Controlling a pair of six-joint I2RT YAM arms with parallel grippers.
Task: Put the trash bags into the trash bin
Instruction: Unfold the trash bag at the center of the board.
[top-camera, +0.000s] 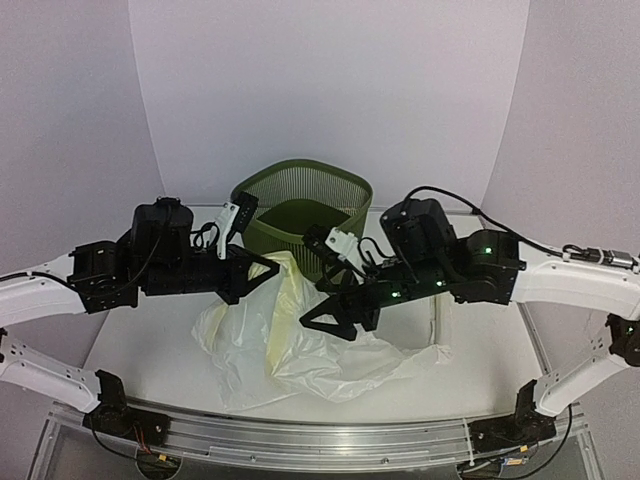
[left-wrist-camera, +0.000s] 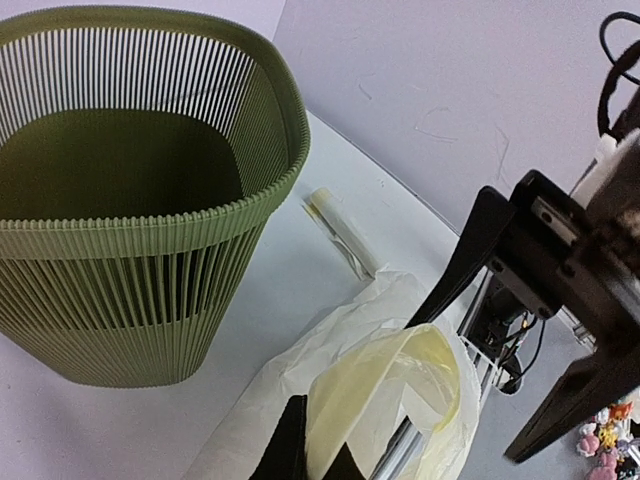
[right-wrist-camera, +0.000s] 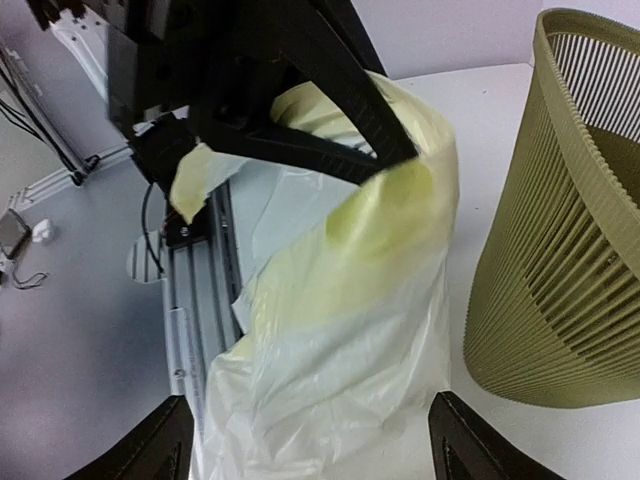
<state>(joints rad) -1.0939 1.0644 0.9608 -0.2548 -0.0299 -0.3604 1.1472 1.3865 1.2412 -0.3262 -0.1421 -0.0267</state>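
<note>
The olive-green slatted trash bin (top-camera: 303, 203) stands upright at the back middle of the table, and I see nothing but its green floor inside. A pale yellowish-white trash bag (top-camera: 310, 350) lies crumpled in front of it. One edge of the bag is lifted. My left gripper (top-camera: 270, 268) is shut on that yellowish edge, just left of the bin's front. In the left wrist view the fingers (left-wrist-camera: 292, 440) pinch the film (left-wrist-camera: 400, 380) beside the bin (left-wrist-camera: 130, 200). My right gripper (right-wrist-camera: 310, 440) stands wide open, with the hanging bag (right-wrist-camera: 350, 320) between its fingers, which do not grip it. The bin (right-wrist-camera: 570, 230) is behind it.
A small white roll (left-wrist-camera: 340, 228) lies on the table right of the bin. An aluminium rail (top-camera: 300, 440) runs along the table's front edge. White backdrop walls enclose the back and sides. The two arms sit close together over the bag.
</note>
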